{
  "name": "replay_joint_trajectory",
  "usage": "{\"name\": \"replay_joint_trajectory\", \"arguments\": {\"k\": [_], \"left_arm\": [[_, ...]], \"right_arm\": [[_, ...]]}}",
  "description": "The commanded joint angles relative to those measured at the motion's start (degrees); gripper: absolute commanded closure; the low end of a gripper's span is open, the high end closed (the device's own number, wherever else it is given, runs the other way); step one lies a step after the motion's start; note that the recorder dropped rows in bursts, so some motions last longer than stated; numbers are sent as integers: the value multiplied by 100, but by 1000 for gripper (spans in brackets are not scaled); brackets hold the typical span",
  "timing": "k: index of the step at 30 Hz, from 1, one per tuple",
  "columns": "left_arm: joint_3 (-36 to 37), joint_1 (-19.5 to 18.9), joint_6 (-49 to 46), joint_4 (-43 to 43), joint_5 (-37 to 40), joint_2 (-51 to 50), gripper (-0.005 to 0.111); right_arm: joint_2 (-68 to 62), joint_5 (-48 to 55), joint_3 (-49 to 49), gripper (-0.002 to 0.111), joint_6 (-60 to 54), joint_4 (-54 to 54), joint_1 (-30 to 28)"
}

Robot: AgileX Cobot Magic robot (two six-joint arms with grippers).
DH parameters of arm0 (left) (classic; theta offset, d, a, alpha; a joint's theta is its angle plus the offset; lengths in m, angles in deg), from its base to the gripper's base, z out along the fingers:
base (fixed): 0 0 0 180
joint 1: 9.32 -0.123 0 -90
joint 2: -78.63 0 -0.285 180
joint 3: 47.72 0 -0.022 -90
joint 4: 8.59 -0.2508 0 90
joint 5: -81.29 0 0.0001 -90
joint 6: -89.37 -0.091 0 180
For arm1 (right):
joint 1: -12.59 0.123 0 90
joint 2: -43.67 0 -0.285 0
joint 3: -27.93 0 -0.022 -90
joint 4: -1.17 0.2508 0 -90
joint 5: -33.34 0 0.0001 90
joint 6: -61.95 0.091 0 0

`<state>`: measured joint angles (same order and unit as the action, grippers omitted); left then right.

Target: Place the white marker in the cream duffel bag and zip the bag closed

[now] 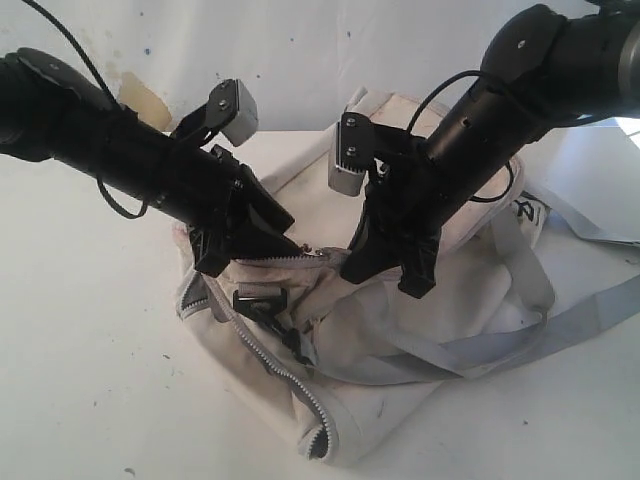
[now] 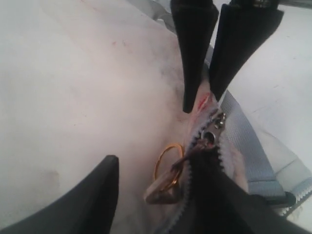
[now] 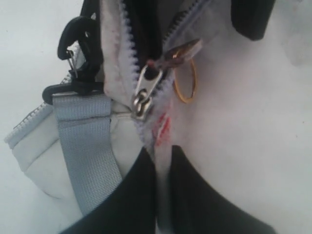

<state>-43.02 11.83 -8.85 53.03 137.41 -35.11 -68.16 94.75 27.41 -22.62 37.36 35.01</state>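
Clamping the cream duffel bag [image 3: 243, 136] at its zipper [image 3: 141, 95]: right claw [image 3: 162, 152]

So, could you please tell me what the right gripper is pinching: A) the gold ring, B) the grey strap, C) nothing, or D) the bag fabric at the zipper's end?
D: the right gripper is shut on the fabric of the cream duffel bag, just past the zipper slider.

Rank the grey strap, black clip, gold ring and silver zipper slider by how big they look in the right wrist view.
1. grey strap
2. black clip
3. gold ring and silver zipper slider: these look about alike, so they are not ranked against each other.
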Motion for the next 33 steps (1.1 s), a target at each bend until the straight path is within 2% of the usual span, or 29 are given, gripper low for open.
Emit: {"name": "replay_joint_trajectory", "arguments": {"k": [1,7,10,18,21,25,30,33], "left_arm": [[2,83,-384,101,126,-168,57],[2,289,-842,78,203,-214,57],[2,289,-842,41,203,-202,62],[-31,289,-803,-588,692,-115,106],[-31,289,-803,-766,681,141,107],[-19,289,-803,-601,695,214,107],[-19,289,-238,-670,79,494,107],[-19,289,-131,-1118,65,815,107]], "right_arm": [[28,142,-19,108,-48,9,-19],[28,125,-19,108,-48,9,-19],[28,125,-19,108,-48,9,-19],[28,108,-19,108,-48,9,-19],[28,111,-19,108,-48,-2,-19],[28,123,-19,108,-48,0,-19],[28,123,-19,108,-48,0,-19],[28,112,-19,108,-14,-47,-19]]}}
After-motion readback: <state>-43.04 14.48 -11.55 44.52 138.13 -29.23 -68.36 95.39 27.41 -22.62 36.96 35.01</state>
